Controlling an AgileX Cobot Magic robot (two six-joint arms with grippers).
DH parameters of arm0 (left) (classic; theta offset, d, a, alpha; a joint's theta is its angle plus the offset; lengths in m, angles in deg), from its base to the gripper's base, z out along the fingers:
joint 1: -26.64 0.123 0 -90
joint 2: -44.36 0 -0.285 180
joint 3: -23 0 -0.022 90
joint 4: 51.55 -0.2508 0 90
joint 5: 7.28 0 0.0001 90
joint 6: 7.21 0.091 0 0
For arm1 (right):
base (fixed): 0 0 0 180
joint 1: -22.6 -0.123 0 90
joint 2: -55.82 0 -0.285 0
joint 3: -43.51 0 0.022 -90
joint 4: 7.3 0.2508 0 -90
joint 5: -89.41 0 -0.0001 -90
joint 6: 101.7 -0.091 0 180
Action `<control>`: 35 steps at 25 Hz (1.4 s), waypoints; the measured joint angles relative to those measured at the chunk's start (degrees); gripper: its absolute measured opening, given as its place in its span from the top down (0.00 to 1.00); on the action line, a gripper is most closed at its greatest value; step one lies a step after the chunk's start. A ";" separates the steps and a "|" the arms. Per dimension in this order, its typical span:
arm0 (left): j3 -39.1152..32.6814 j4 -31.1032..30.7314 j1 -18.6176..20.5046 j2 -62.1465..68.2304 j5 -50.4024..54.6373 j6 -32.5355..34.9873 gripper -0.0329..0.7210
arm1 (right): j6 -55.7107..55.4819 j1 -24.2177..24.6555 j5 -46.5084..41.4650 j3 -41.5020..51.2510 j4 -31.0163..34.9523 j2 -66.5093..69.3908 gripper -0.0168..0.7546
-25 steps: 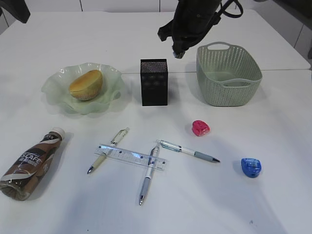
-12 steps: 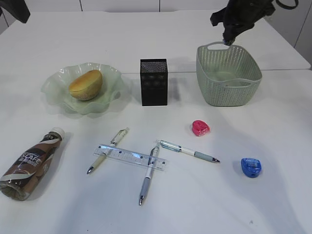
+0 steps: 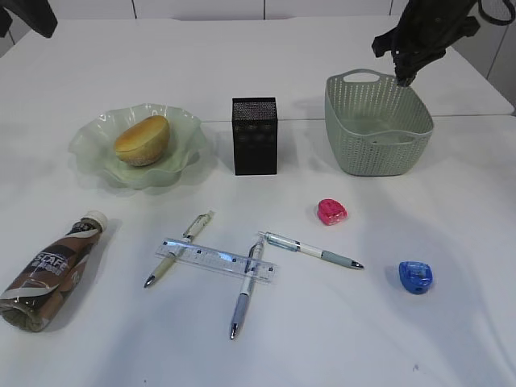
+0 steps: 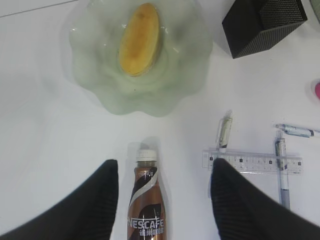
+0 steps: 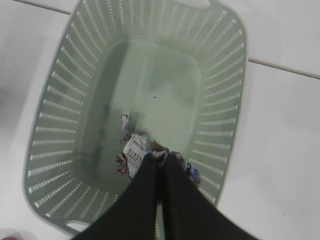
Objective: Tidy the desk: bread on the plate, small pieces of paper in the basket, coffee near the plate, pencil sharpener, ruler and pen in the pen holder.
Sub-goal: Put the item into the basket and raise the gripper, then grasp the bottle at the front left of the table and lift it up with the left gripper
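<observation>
My right gripper (image 5: 160,156) is shut on a crumpled printed piece of paper (image 5: 134,150) and hangs over the inside of the green basket (image 5: 65,110). In the exterior view it (image 3: 401,79) is above the basket's (image 3: 379,121) far rim. My left gripper (image 4: 163,162) is open, high above the lying coffee bottle (image 4: 146,205), with nothing in it. The bread (image 3: 143,139) lies on the glass plate (image 3: 97,153). The black pen holder (image 3: 255,135) stands mid-table. A clear ruler (image 3: 216,259), three pens (image 3: 310,251), a pink sharpener (image 3: 331,212) and a blue sharpener (image 3: 415,276) lie in front.
The coffee bottle (image 3: 52,270) lies on its side at the front left, cap toward the plate. The ruler rests across two of the pens (image 3: 245,290). A table seam runs behind the pen holder.
My right arm has swung right, from above the pen holder to over the basket, carrying the paper. The objects on the table have not moved.
</observation>
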 joint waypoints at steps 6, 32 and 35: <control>0.00 0.21 0.00 0.00 0.00 0.00 0.41 | 0.00 0.11 0.00 0.09 -0.24 0.21 0.95; 0.00 0.90 0.00 0.00 0.00 0.00 0.41 | -10.92 0.20 0.00 2.40 -0.24 -5.56 0.42; 0.00 0.90 0.00 0.00 0.00 0.00 0.41 | -10.92 0.20 0.00 5.41 -0.24 -9.53 0.42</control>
